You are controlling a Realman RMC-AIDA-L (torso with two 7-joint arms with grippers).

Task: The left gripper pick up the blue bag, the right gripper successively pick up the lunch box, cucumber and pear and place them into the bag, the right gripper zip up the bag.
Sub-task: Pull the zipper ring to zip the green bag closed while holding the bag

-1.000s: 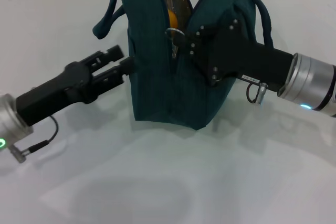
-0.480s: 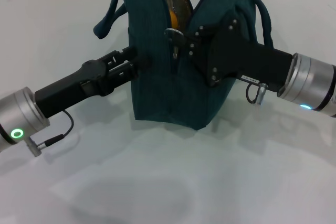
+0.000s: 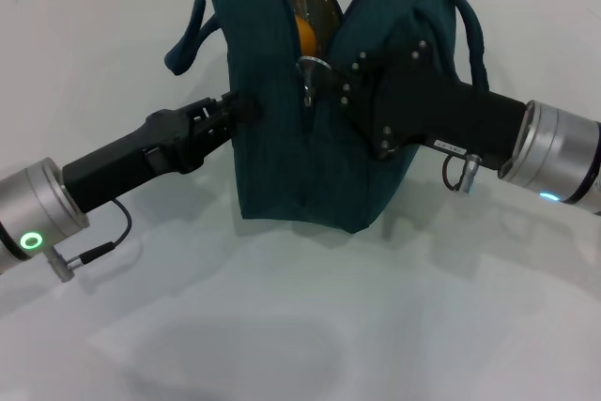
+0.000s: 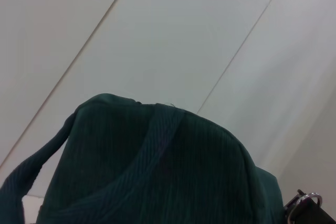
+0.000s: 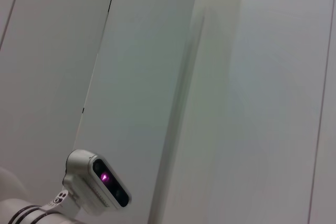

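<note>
One blue bag point(image 3: 310, 157) stands upright on the white tabletop point(image 3: 282, 326), made of soft, ribbed teal-blue fabric with a boxy body that sags a little at the base. It has two loop handles, one drooping off each side, and the left wrist view shows the same corded weave close up. The mouth gapes in a narrow V, showing crinkled amber-brown foil lining, and one rounded orange-yellow shape, the pear point(image 3: 302, 33), sits just inside the opening. A single metal ring pull point(image 3: 312, 67) hangs at the bottom of the V, on the zip seam that runs down the bag's front face.

Two black, hard-edged arms meet at the bag, each with a smooth silver cuff. The left gripper point(image 3: 239, 108) comes in from the side and presses its tip against the bag's side panel; its two fingers are half open and closing, and I cannot tell whether any fabric is pinched between them. The bag is right at its tip, and the ring pull is a little beyond it, across the front face. The right gripper point(image 3: 340, 82) lies against the front face from the other side, its flat bolted plate covering much of the cloth, with its tip just beside the ring pull. Its fingers are shut.
</note>
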